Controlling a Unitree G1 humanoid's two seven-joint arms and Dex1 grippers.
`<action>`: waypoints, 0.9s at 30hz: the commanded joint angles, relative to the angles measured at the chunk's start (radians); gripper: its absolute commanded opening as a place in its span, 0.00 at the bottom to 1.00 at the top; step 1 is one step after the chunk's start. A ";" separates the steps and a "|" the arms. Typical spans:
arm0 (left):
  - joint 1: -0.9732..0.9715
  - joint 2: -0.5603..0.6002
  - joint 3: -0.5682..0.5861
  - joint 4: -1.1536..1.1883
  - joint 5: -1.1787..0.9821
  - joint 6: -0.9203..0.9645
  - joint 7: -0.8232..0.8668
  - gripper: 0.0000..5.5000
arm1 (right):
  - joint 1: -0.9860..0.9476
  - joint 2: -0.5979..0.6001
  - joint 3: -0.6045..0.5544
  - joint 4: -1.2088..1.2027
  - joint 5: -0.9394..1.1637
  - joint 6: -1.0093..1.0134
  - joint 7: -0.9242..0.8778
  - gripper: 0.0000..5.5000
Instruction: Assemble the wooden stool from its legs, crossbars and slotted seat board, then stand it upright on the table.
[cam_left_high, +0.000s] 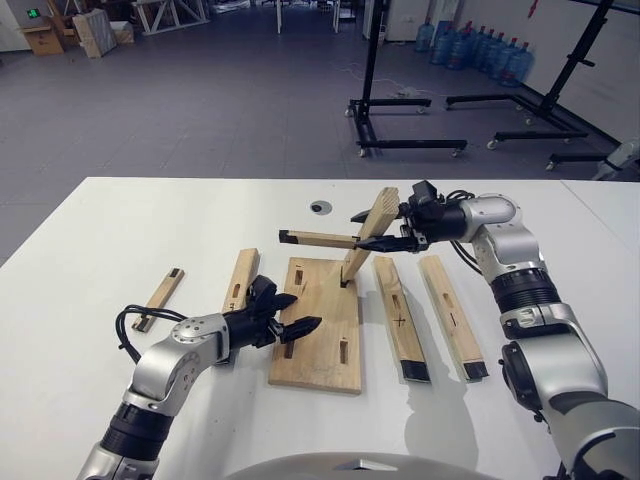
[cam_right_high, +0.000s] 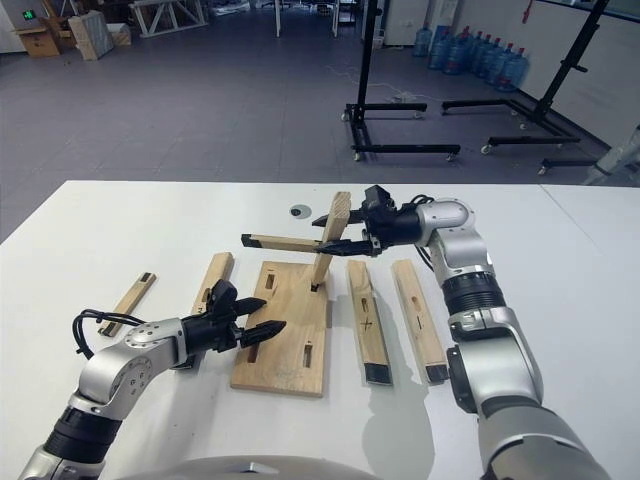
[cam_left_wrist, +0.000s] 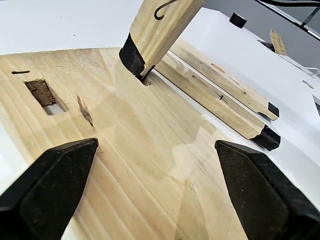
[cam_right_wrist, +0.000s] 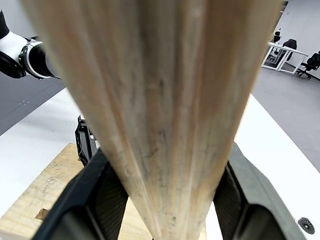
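Clamps the right gripper (cam_left_high: 362, 231) on a leg (cam_left_high: 356, 266) above its middle, with the leg tilted and its lower end at a slot in the far right corner of the board (cam_left_high: 318, 368). In the right wrist view, presses dark pads (cam_right_wrist: 92, 200) against both faces of the wood, seen close up. Carries a crossbar (cam_left_high: 318, 239) on that leg, sticking out level toward the left above the board's far edge.

Holds the left gripper (cam_left_high: 306, 310) with its fingers apart, low over the board's near left part, beside a slot. From the left wrist view, looks between two spread fingertips (cam_left_wrist: 50, 192) along the board to the leg's black-tipped foot at the slot's mouth; cannot tell how deep the foot sits.

Has two more legs (cam_left_high: 398, 318) lying flat side by side just right of the board, a third leg (cam_left_high: 240, 280) flat just left of it, and a short crossbar (cam_left_high: 160, 298) farther left, all on the table (cam_left_high: 90, 250).
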 joint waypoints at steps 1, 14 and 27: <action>0.037 -0.003 -0.023 0.057 0.034 0.045 0.031 0.78 | 0.031 -0.004 0.020 -0.098 0.000 -0.060 0.033 0.38; 0.040 -0.007 -0.032 0.123 0.060 -0.019 0.029 0.78 | 0.114 -0.040 -0.003 -0.327 0.083 0.111 -0.007 0.38; 0.045 -0.008 -0.057 0.137 0.086 -0.054 0.037 0.78 | 0.099 -0.011 -0.040 -0.165 0.050 0.203 -0.143 0.38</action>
